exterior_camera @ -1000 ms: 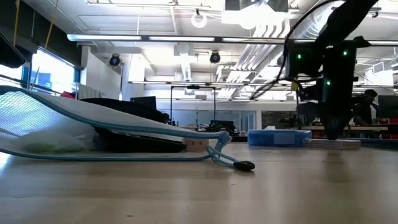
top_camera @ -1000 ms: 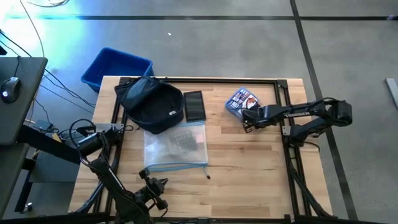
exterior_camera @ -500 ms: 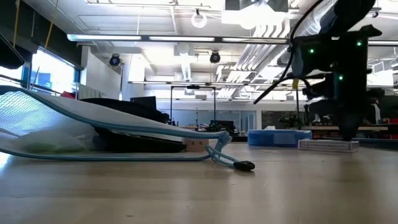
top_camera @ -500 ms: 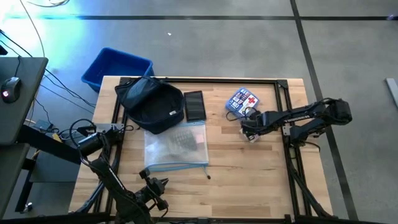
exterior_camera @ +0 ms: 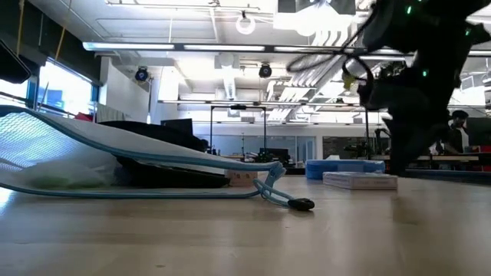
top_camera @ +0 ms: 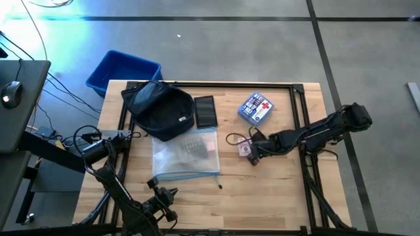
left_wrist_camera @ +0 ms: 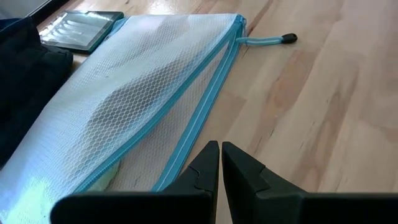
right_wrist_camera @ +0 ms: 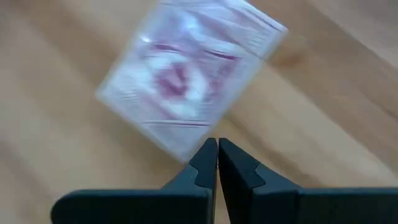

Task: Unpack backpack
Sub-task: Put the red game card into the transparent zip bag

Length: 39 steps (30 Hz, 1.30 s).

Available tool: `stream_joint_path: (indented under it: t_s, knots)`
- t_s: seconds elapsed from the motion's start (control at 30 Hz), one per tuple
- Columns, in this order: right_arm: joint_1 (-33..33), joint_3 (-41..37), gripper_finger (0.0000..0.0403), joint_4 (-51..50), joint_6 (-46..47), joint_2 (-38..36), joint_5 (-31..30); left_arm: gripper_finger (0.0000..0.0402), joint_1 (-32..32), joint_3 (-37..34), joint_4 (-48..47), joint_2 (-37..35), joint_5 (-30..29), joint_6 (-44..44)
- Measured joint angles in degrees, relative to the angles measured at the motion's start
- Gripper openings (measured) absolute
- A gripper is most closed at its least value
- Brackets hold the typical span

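Note:
The dark navy backpack [top_camera: 161, 108] lies flat at the table's far left, and no gripper touches it. A small pink-and-white box [top_camera: 245, 149] lies flat on the wood near the table's middle. It shows in the upper middle of the right wrist view [right_wrist_camera: 193, 81] and shows low in the low view [exterior_camera: 360, 180]. My right gripper [top_camera: 253, 152] is shut, and its tips [right_wrist_camera: 217, 148] stand at the box's edge. My left gripper [left_wrist_camera: 220, 149] is shut and waits at the table's near left, by the mesh pouch [left_wrist_camera: 143, 87]. My right gripper has its shut fingertips [right_wrist_camera: 208, 158] against the small box's edge [right_wrist_camera: 183, 148]. It comes slanting down from the table's right side. The box lies flat on the table in front of the fingers and is not lifted.
A clear mesh pouch with blue zip trim [top_camera: 186, 154] lies in front of the backpack, with a black flat item [top_camera: 205, 111] beside the backpack. A blue pouch with a red cross [top_camera: 256, 108] lies at the far right. A bright-blue bin [top_camera: 123, 71] stands off the far-left corner.
My right gripper has moved from beside the red-cross pouch toward the table's near edge and leftward, staying low over the wood. The small box has slid along the table ahead of it, away from the pouch and toward the table's middle.

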<state>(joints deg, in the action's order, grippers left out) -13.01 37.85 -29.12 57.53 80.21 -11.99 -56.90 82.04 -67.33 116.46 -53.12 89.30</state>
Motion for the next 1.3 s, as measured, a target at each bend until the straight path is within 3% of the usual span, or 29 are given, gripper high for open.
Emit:
stream_joint_path:
  t_s: [0.13,0.27,0.4,0.53,0.77,0.9,1.0,1.17,1.3]
  knots:
    - [-2.71,2.85,0.0,1.3,-6.84,-0.03,3.46,0.0,0.02,0.0,0.04,0.0,-0.11,0.0]
    - [-4.45,3.45,0.0001,4.98,-19.47,-0.03,6.29,0.0,0.02,0.0,0.09,0.0,-0.07,0.0]
    - [-2.25,3.45,0.0025,4.82,-11.7,0.05,3.51,0.0,0.02,0.02,0.28,-0.02,-0.06,0.0]
    - [0.79,3.45,0.0096,3.8,-5.76,0.06,4.42,0.0,0.04,0.02,0.33,0.0,-0.09,0.0]
    - [4.03,3.45,0.0283,3.47,-2.69,1.15,6.58,0.0,0.04,0.02,0.62,-0.02,0.34,0.0]
    - [4.87,3.47,0.0348,3.39,2.43,2.91,4.7,0.0,-0.15,0.02,1.44,-0.02,0.9,-0.02]
    - [4.65,3.47,0.0359,2.22,3.72,5.62,4.5,0.0,-0.17,0.02,1.59,-0.02,1.44,-0.04]
    - [3.39,4.09,0.0345,-3.87,3.88,9.07,4.09,0.0,-0.31,0.02,2.7,-0.02,1.9,-0.34]
    - [0.77,7.3,0.0329,-14.27,2.13,9.17,4.53,0.0,-0.31,0.02,4.05,-0.02,2.01,-1.7]
